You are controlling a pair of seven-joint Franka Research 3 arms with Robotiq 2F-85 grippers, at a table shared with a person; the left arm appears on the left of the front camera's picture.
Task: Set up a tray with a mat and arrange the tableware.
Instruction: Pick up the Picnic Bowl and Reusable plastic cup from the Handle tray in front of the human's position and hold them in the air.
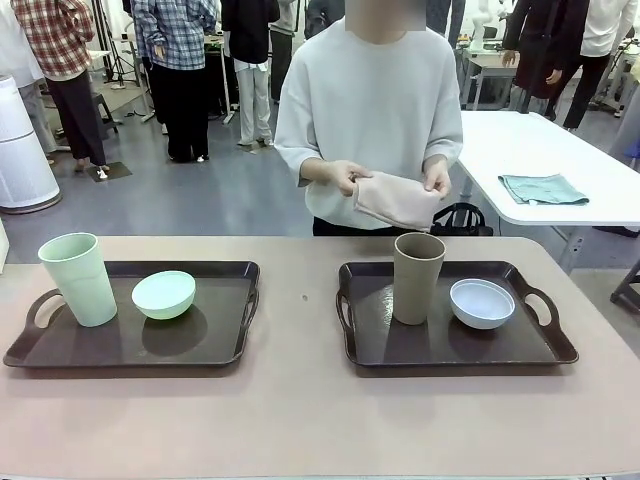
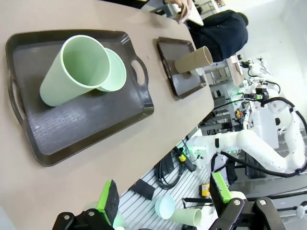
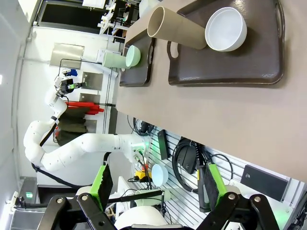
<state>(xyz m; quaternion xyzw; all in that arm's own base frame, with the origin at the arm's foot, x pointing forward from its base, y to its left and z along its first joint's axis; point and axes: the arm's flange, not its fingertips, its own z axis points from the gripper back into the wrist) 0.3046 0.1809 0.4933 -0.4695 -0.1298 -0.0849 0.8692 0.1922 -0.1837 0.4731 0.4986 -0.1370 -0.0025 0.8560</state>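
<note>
Left tray (image 1: 100, 345): pale green cup (image 1: 80, 280), mint green bowl (image 1: 163, 294). Right tray (image 1: 450, 345): tan-brown cup (image 1: 418, 277), bluish-white bowl (image 1: 481, 302). Folded pink mat (image 1: 395, 202): in person's hands (image 1: 346, 176), beyond tabletop (image 1: 300, 420). Left gripper (image 2: 164, 194), right gripper (image 3: 156, 181): jaws apart, holding nothing.

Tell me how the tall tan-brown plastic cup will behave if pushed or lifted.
The tall tan-brown matte plastic cup stands upright on a base narrower than its mouth, so a high push would probably tip it. It looks empty and thin-walled, likely light. Tipped, its round tapered sides would probably roll.
</note>
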